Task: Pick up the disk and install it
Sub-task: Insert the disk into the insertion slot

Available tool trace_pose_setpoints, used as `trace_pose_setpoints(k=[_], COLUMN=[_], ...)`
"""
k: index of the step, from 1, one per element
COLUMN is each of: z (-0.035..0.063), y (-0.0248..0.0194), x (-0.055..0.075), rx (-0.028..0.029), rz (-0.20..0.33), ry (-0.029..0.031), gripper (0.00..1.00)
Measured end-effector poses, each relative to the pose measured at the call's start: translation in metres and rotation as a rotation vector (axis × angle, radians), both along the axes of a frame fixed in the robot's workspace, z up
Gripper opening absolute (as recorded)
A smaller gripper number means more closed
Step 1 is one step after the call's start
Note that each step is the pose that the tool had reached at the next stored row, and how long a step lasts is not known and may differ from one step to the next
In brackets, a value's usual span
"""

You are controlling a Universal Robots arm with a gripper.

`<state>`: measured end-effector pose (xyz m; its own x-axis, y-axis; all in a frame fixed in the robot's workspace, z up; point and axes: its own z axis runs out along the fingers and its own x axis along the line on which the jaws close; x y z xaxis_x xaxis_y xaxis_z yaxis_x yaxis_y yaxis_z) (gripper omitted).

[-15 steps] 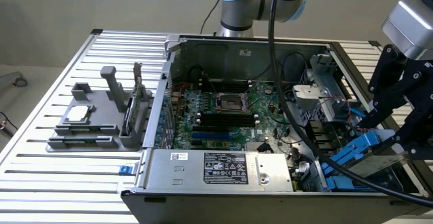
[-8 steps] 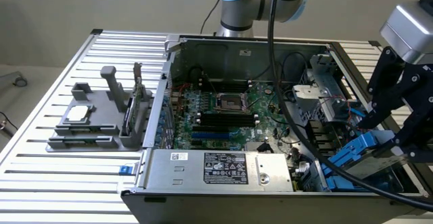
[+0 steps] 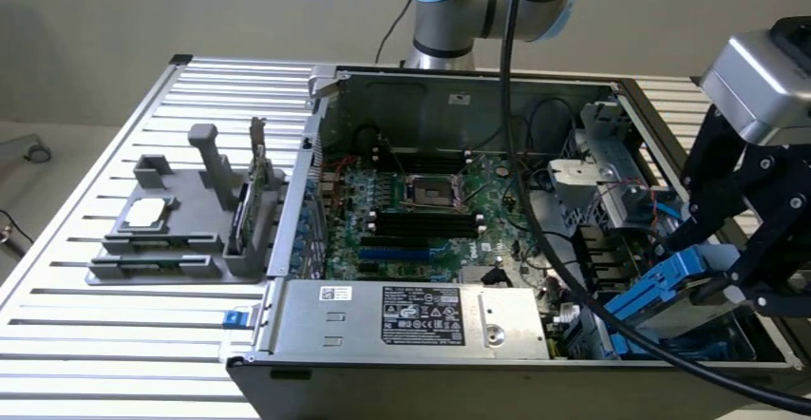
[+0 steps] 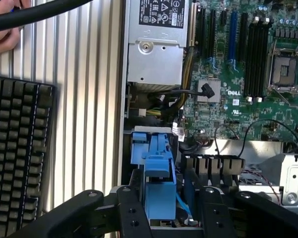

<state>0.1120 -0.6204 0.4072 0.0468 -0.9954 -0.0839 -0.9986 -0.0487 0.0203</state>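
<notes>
The disk sits in the open computer case, in the corner at the exterior view's right, just beside the power supply. It is tilted, not flat; its long axis slopes from the exterior view's left, low in the case, up toward the right. In the wrist view that axis runs straight away from the gripper toward the power supply. It is a flat rectangular slab; a strip of silver-grey metal shows along its lower face, and the edge is a moulded blue plastic frame with stepped, glossy tabs.

The power supply is a dull grey sheet-metal box with a printed label. The green motherboard carries rows of black and blue slots. The table is ribbed aluminium.

The gripper's black fingers stand on either side of the blue frame, one close against it and the other with a dark gap between; the grip looks released, jaws apart. The arm rises behind the case. The grey wrist block comes in over the case from the exterior view's right, fingers pointing down into it; a thick black cable loops across the case.

A black keyboard lies on the table, and a person's hand is near it.
</notes>
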Motion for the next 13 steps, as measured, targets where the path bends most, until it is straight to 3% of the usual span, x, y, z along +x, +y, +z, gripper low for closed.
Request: trace_pose_setpoints(k=[4, 6, 11, 13], z=[-0.0051, -0.0056, -0.0059, -0.006], y=[-0.0006, -0.0005, -0.0006, -0.0007], x=[0.0001, 0.0001, 0.0001, 0.0], rx=[0.0016, 0.0014, 0.0019, 0.0067], rz=[0.005, 0.007, 0.009, 0.009], ry=[0.0, 0.0, 0.0, -0.0002], gripper=[0.44, 0.33, 0.33, 0.33])
